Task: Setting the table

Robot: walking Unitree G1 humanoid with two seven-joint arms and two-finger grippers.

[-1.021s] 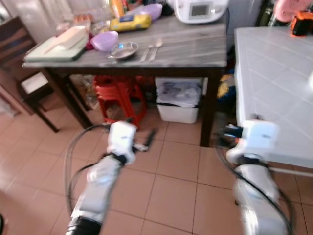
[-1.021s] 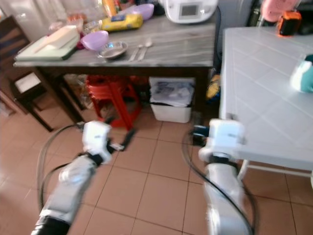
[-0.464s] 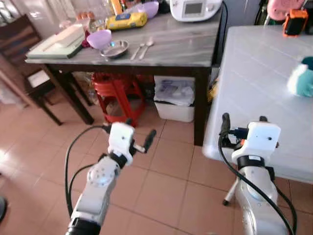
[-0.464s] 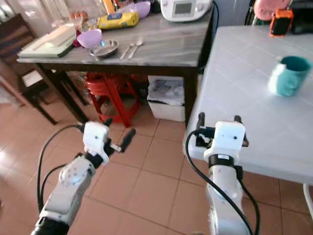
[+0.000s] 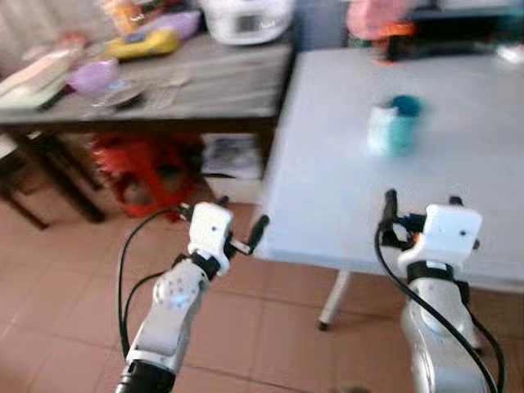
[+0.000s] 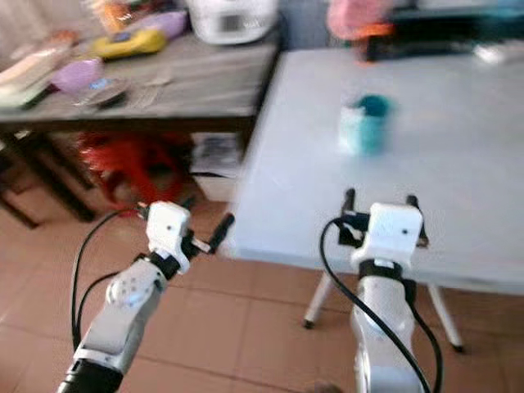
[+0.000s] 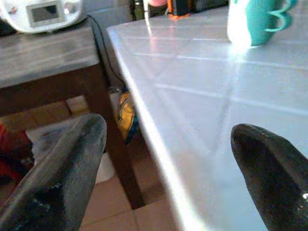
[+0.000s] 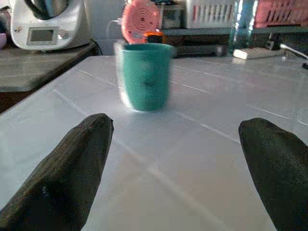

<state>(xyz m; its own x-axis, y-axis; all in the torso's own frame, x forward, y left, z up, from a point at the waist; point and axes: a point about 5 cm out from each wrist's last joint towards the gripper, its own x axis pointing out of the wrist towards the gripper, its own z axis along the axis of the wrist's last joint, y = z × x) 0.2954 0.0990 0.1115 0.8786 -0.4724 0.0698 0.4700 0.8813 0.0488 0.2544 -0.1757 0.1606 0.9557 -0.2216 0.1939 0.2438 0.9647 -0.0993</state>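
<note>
Blurring teal mug (image 5: 394,125) — edges smeared

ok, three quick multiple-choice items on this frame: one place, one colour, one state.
1. Where does the cup stand?
A. on the white tiled table
B. on the dark wooden table
C. on the floor

2. What colour is the cup?
A. red
B. teal
C. yellow

3. How are the right gripper's fingers?
A. shut on the cup
B. shut, holding nothing
C. open, holding nothing

Key: 1 A, the cup rests on the white tiled table. 2 B, its wall shows teal. 3 C, the right gripper has its fingers spread wide, short of the cup.
</note>
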